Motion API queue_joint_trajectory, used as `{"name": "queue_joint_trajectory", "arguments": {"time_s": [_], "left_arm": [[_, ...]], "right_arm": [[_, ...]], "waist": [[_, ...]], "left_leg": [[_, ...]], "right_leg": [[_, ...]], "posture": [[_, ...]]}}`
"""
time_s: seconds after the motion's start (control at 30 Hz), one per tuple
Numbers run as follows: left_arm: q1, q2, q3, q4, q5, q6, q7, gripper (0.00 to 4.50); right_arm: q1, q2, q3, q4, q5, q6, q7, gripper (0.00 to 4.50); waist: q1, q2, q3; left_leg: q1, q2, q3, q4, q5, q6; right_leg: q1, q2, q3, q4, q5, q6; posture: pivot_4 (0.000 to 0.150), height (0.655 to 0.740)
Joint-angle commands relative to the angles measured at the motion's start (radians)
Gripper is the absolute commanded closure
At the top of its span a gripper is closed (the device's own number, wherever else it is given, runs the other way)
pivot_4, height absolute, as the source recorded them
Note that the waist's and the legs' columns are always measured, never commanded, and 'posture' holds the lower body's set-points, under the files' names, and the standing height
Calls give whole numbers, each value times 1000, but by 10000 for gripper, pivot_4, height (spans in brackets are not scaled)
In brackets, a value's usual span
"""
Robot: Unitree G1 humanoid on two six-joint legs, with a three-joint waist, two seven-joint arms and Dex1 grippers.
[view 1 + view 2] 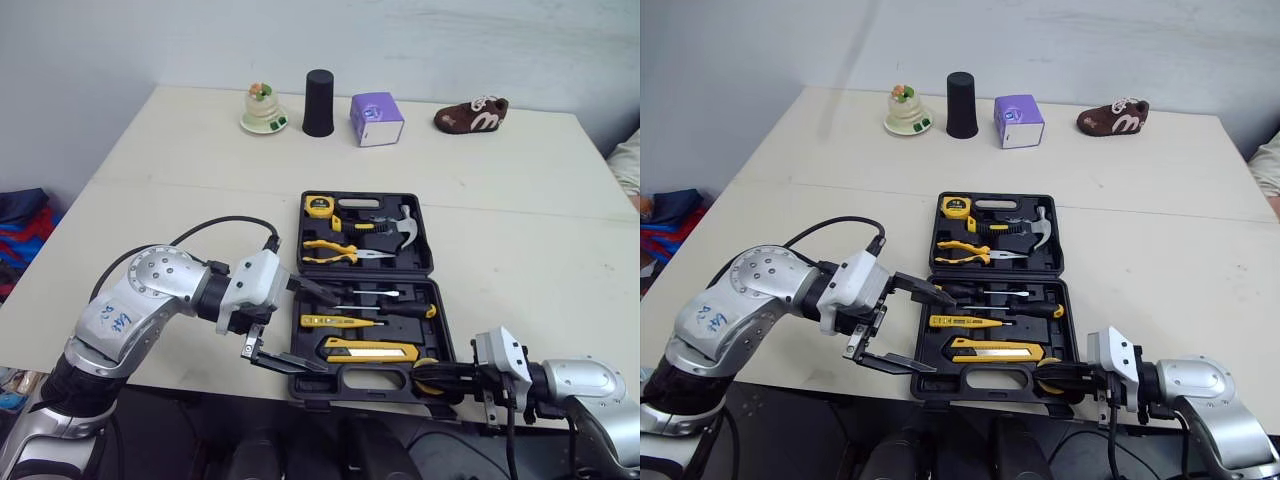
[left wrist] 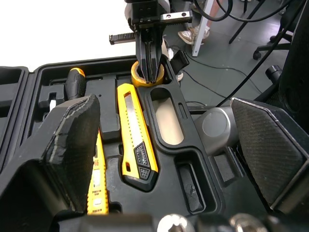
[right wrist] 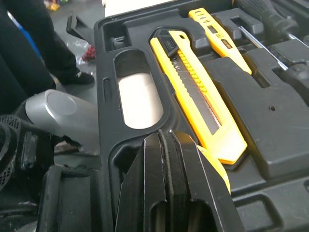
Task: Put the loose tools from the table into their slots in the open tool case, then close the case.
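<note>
Four things far beyond tool case: figurine, cup, box, shoe

Bright, even light leaves only soft shadows. The table beyond the knife glares white, while the case stays dark.

The head's two eyes look forward and down from the handle side of the tool case, far enough back to take in most of the table. Both wrist cameras sit close over the yellow knife, facing each other from its opposite ends.
</note>
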Motion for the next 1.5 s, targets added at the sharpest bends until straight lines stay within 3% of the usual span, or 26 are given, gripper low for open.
{"name": "queue_joint_trajectory", "arguments": {"time_s": [0.03, 0.23, 0.4, 0.6, 0.73, 0.83, 1.03, 1.1, 1.2, 1.5], "left_arm": [[-18, 12, 15, -1, 10, -20, -12, 0], [-27, 13, 15, 18, 17, -29, -22, 0], [-29, 7, 11, 34, 19, -30, -26, 0], [8, 23, 33, 43, 17, -6, -9, 0], [65, 47, 97, 61, 9, 1, 15, 0], [123, 69, 128, 153, 69, -58, 21, 8028], [120, 52, 89, 344, 203, -137, 72, 37445], [102, 30, 60, 405, 255, -161, 97, 44431], [56, -25, 23, 490, 314, -194, 128, 44431], [-113, -213, -42, 718, 421, -257, 202, 44431]], "right_arm": [[71, -12, -30, 98, 0, 20, 9, 44419], [96, -8, -16, 146, -17, -29, 13, 44419], [89, -17, -12, 61, 22, 13, 7, 44419], [85, -104, -132, -157, 202, 196, -15, 44419], [-39, -174, -250, -165, 329, 348, -83, 44419], [-181, -207, -229, -35, 219, 339, -139, 45000], [-393, -205, -48, 208, -67, 252, -227, 45000], [-450, -182, 10, 254, -130, 240, -252, 45000], [-512, -142, 70, 309, -195, 237, -275, 45000], [-582, -57, 139, 363, -267, 191, -266, 45000]], "waist": [[5, -1, -1], [5, -2, -1], [2, -5, -3], [3, 1, -1], [-10, 3, 0], [-8, 2, 0], [2, 2, 0], [0, 3, 0], [1, 3, 0], [-2, 3, 0]], "left_leg": [[0, 0, -1, 0, 0, 0], [7, -1, -3, -1, -4, 5], [12, -1, -3, -1, -9, 8], [10, -2, -4, -5, -9, 6], [9, -1, -2, -9, -7, 4], [12, -1, -2, -12, -4, 3], [8, -4, -1, -14, -3, 4], [4, -4, 0, -14, -3, 5], [-8, -4, 3, -10, 0, 1], [-7, -3, 10, -1, -1, 3]], "right_leg": [[1, -1, -1, 0, 0, 0], [14, -2, -4, -10, 1, 2], [22, -9, -9, -16, 1, 0], [17, -10, -11, -16, 0, -1], [14, -8, -9, -15, 0, -1], [14, -7, -9, -15, 0, -1], [10, -9, -9, -16, 0, -3], [5, -10, -9, -16, 0, -2], [-7, -9, -6, -12, 0, -1], [-8, -8, 0, -6, 1, 5]], "posture": [[1500, 7383], [1500, 7383], [1500, 7383], [1500, 7383], [1500, 7383], [1500, 7383], [1500, 7383], [1500, 7383], [1500, 7383], [1500, 7383]]}}
